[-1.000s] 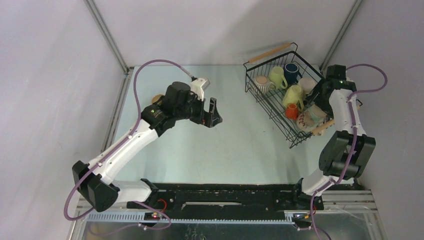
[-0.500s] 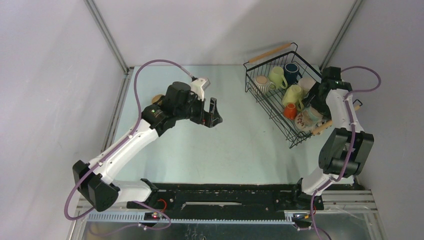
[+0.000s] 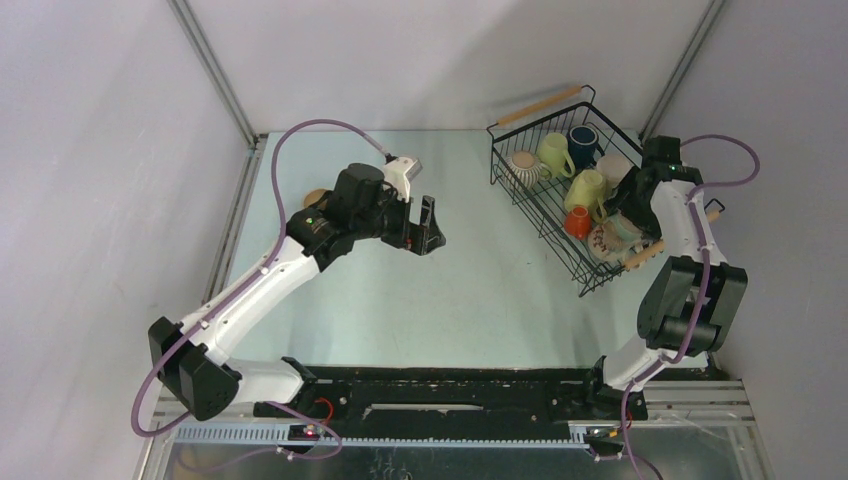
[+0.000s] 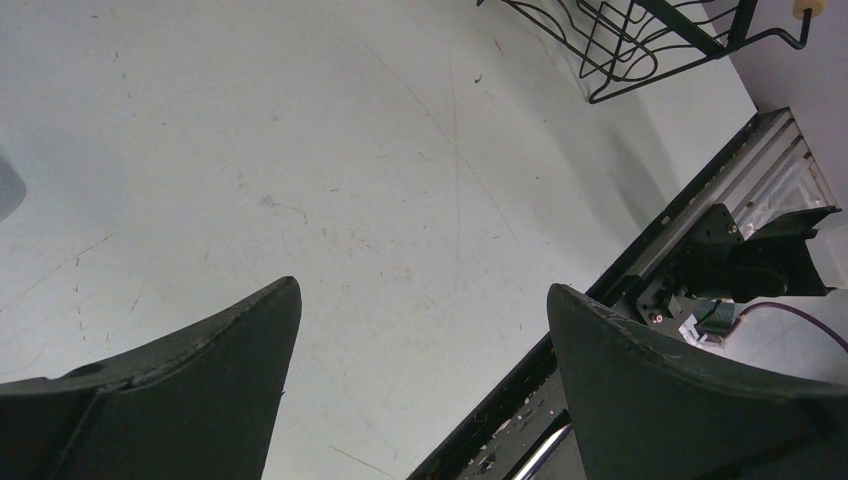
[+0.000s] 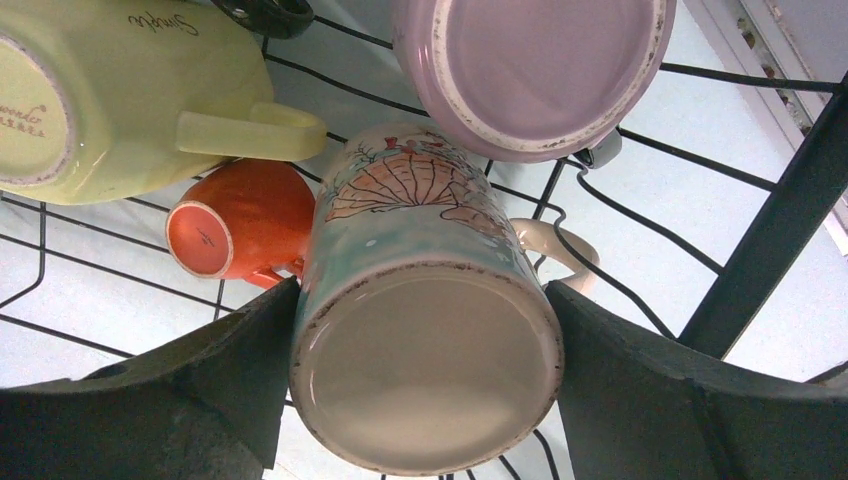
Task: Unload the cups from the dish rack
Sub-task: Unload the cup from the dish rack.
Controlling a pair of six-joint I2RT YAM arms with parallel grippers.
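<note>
Hovering above the tabletop (image 4: pixel 350 150), nearer its left edge than its right, with the left claw (image 4: pixel 420 290) spread wide. Over at the far right corner now: down inside the dish rack (image 3: pixel 535 195) with the right claw (image 5: pixel 420 290), straddling the floral mug (image 5: pixel 400 230), base turned up at the wrist camera. Set wide, one finger hard by each side, but clamped or merely close? Cannot tell. Packed around that mug in the rack: a yellow-green mug (image 5: pixel 120 90) on its side, a small orange cup (image 5: pixel 235 225), a mauve cup (image 5: pixel 540 60) base-up. Towards the rack's far end, from above: a dark blue cup (image 3: pixel 583 140) and a ribbed beige cup (image 3: pixel 522 165).
</note>
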